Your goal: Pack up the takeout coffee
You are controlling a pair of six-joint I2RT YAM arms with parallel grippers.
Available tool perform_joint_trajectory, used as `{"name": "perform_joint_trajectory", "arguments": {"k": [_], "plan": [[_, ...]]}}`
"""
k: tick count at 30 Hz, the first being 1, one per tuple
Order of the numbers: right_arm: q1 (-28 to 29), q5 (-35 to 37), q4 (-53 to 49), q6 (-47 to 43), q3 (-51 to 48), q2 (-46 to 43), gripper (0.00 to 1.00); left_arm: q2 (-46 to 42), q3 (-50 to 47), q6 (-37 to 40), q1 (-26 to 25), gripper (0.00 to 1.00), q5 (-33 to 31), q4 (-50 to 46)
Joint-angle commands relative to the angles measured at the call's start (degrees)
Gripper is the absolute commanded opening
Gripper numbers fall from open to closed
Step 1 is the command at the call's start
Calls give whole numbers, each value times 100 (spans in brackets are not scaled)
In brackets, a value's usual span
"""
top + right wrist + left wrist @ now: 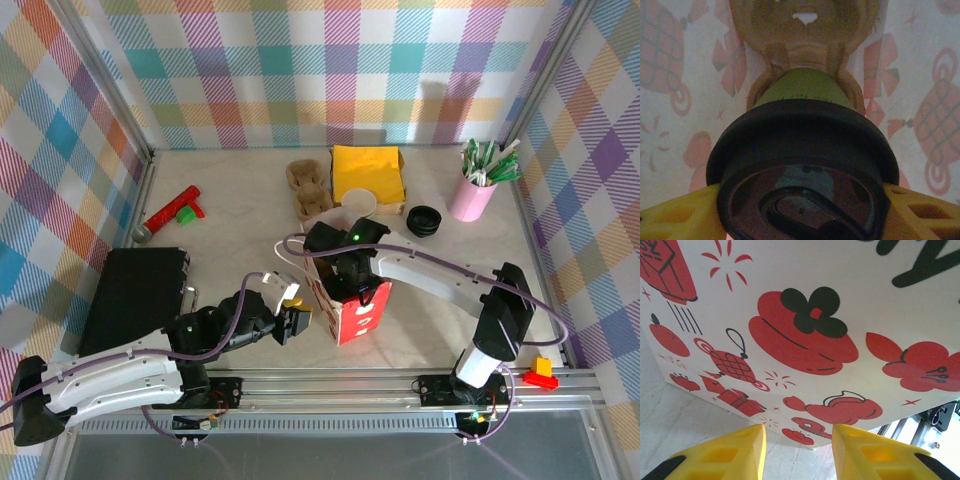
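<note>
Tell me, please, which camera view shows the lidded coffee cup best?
The right wrist view: the coffee cup sits close up, black lid nearest, green body behind. From above, the right arm covers the bag's mouth; the left wrist view faces the bag's printed outside.

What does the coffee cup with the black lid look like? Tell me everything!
The takeout coffee is a small paper cup, green where its side shows, capped by a round black plastic lid with an oval sip opening. Seen from above, it stands upright inside the red-and-white paper bag. The right gripper clamps the lid between its yellow fingers, and the cup's bottom seems to sit in a brown pulp cup holder.
</note>
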Motion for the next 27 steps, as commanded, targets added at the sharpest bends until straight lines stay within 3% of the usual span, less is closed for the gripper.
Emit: {"name": "perform_joint_trajectory", "arguments": {"k": [1,27], "plan": [[-12,-168,374,-49,-390,509,48,-7,-10,-14,49,39,54,208],[-13,-260,645,15,-644,652,48,-130,-62,-58,57,39,26,142]]}}
